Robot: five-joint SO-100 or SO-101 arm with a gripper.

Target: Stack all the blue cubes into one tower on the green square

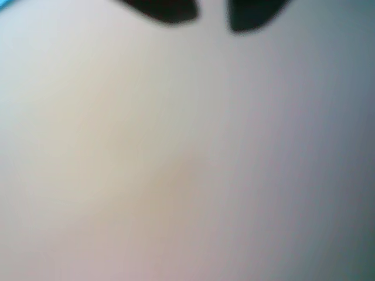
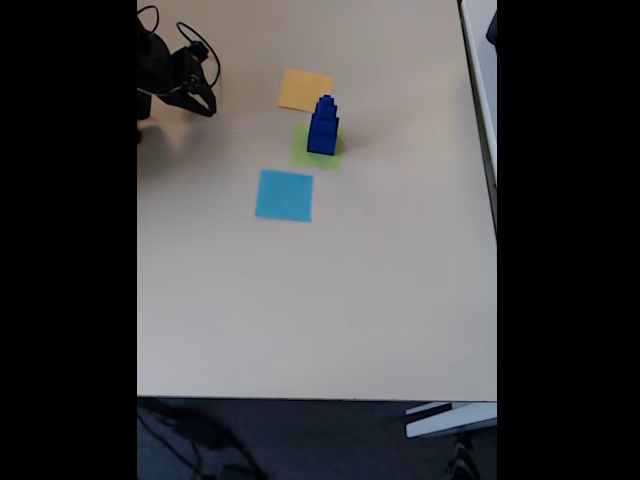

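Note:
The blue cubes (image 2: 322,126) stand as one stepped tower, widest at the bottom, on the green square (image 2: 317,147) in the fixed view. My gripper (image 2: 200,102) hangs at the table's upper left, well to the left of the tower and apart from it. In the blurred wrist view, two dark fingertips (image 1: 170,12) reach in from the top edge around my gripper (image 1: 212,16). They stand apart over bare table, open with nothing between them.
An orange square (image 2: 305,90) lies just behind the tower and a light-blue square (image 2: 284,195) in front of it. The beige table (image 2: 330,310) stretches bare toward its front edge. A sliver of light blue (image 1: 4,6) shows at the wrist view's top left corner.

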